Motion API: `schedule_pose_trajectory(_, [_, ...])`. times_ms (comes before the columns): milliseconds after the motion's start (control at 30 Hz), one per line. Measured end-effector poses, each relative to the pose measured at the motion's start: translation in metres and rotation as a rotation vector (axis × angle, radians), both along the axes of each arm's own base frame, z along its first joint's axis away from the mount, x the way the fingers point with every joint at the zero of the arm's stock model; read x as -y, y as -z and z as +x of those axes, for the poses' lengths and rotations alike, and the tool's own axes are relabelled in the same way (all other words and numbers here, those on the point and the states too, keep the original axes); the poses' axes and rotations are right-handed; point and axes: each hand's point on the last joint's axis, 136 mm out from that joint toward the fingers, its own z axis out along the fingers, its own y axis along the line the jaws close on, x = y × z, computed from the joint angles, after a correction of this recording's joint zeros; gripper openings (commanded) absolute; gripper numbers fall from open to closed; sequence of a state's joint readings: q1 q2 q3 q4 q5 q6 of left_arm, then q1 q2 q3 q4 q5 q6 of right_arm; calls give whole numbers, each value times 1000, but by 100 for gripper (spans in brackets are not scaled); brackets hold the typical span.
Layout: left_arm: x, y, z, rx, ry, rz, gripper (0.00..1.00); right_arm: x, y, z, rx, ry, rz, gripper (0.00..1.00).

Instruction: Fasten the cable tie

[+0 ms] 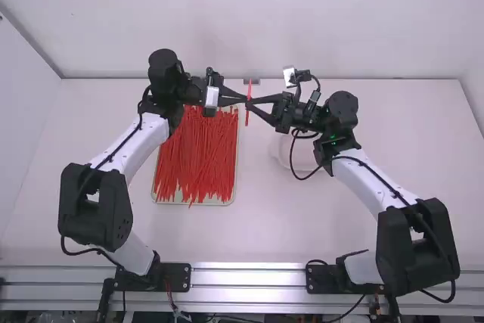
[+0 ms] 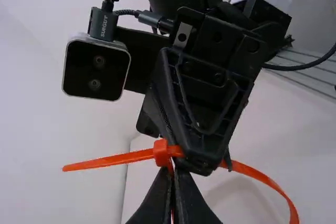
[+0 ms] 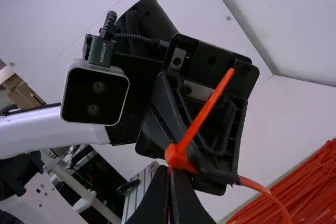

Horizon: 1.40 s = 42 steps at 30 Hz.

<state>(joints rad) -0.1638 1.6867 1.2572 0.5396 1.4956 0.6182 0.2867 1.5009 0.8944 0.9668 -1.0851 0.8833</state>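
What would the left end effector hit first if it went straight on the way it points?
Most likely the right end effector, directly ahead; both are shut on the same red cable tie.

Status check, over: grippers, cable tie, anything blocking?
Left gripper and right gripper both shut on cable tie, mid-air. Tail looks threaded through head, loop wide. Nothing blocking; spare ties lie nearby.

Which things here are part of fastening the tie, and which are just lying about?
In use: cable tie, pinched by left tool and right tool above the table.
Lying about: spare ties heaped on the tray.
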Motion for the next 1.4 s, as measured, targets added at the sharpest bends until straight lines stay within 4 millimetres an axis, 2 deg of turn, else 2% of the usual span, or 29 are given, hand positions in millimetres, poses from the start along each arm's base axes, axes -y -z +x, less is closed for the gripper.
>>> schedule_pose_trajectory(33, [0,0,0,0,0,0,2,0,0,0,0,-1,0,0])
schedule_pose_trajectory(67, [0,0,0,0,1,0,2,0,0,0,0,-3,-1,8])
schedule_pose_trajectory(100, [0,0,0,1,1,0,2,0,0,-1,1,-4,-1,9])
schedule_pose_trajectory(167, [0,1,1,-8,-3,1,2,1,0,-3,13,-17,-5,23])
schedule_pose_trajectory(233, [-1,2,1,-23,-8,4,2,1,0,-6,30,-36,-10,29])
schedule_pose_trajectory(367, [-3,3,1,-56,-7,7,2,8,0,-6,40,-40,-16,34])
schedule_pose_trajectory(567, [-3,14,-8,-104,36,13,2,30,1,10,8,22,-14,40])
schedule_pose_trajectory(767, [5,24,-18,-94,68,13,2,27,0,9,-6,17,-9,40])
schedule_pose_trajectory(1000, [7,25,-20,-86,76,12,2,20,0,5,-6,-1,-8,39])
schedule_pose_trajectory(1267, [15,24,-25,-84,96,13,2,18,0,4,-9,-4,-6,33])
schedule_pose_trajectory(1333, [17,24,-27,-83,103,13,2,18,0,4,-9,-2,-6,27])
schedule_pose_trajectory(1400, [17,24,-27,-84,103,13,2,18,0,4,-8,-2,-6,9])
